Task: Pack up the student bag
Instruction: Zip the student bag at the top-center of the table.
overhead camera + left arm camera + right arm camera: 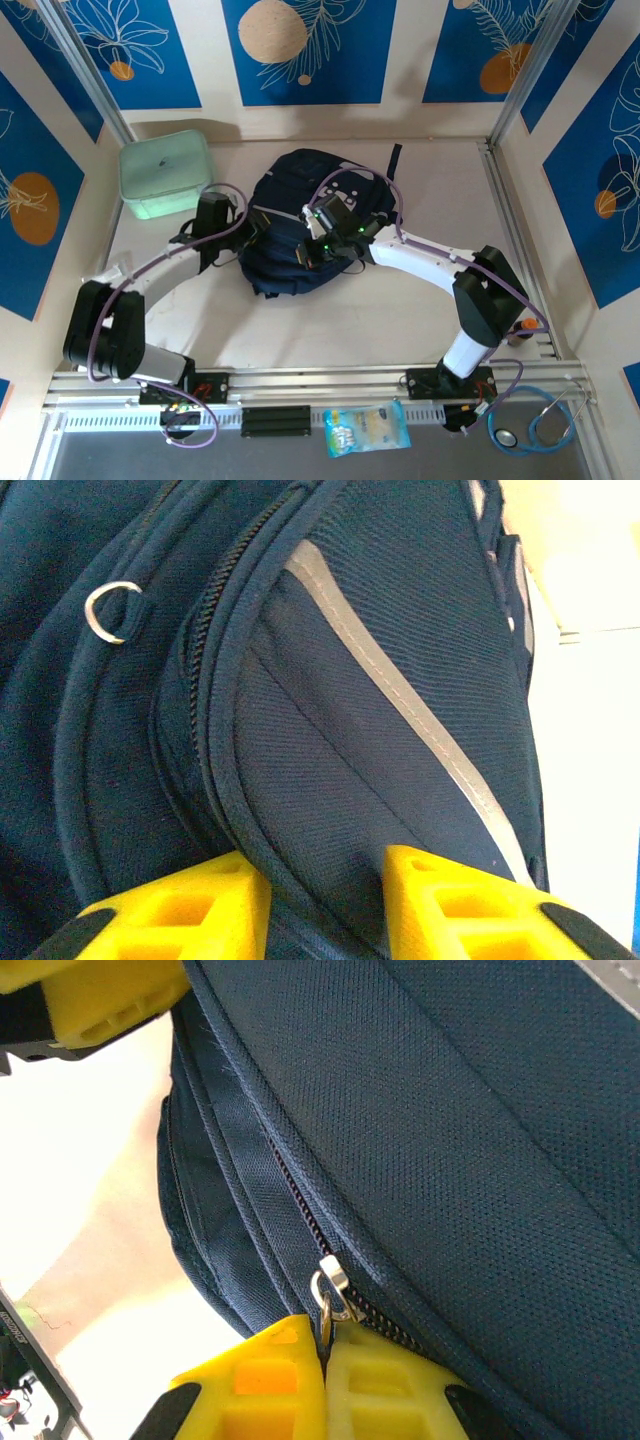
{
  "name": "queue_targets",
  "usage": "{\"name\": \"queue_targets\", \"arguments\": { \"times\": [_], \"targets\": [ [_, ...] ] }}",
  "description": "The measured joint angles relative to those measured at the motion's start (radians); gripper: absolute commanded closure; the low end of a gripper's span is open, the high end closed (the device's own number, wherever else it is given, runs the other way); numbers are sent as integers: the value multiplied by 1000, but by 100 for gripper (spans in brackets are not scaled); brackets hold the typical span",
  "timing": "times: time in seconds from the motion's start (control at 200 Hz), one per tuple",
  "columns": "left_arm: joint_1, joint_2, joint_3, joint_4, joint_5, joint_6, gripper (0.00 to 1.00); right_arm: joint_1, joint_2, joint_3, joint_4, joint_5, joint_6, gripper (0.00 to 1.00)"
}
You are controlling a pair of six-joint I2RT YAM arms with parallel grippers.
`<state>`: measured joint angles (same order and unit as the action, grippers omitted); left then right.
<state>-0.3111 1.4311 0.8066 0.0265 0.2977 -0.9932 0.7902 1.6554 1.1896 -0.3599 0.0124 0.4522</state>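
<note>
The student bag (290,215), dark navy, lies in the middle of the table. My left gripper (250,233) is at its left side. In the left wrist view its yellow fingers (440,900) are closing on a ridge of the bag's fabric (380,680) next to a pale stripe (400,700). My right gripper (316,252) sits over the bag's near middle. In the right wrist view this gripper (326,1338) is shut on the metal zipper pull (325,1300) of a closed zip on the bag (480,1110).
A mint green lidded box (165,175) stands at the back left, beside the bag. A snack packet (367,428) and a stethoscope (540,425) lie on the near rail by the arm bases. A metal ring (112,610) hangs on the bag.
</note>
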Motion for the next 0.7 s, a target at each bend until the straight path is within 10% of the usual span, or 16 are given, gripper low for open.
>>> {"name": "queue_targets", "arguments": {
  "times": [0.35,0.7],
  "targets": [
    [0,34,11,8,-2,-11,100,10,0,-1,-15,62,-6,100],
    [8,45,43,-28,5,36,100,-33,-55,-45,-106,139,-122,100]
  ]
}}
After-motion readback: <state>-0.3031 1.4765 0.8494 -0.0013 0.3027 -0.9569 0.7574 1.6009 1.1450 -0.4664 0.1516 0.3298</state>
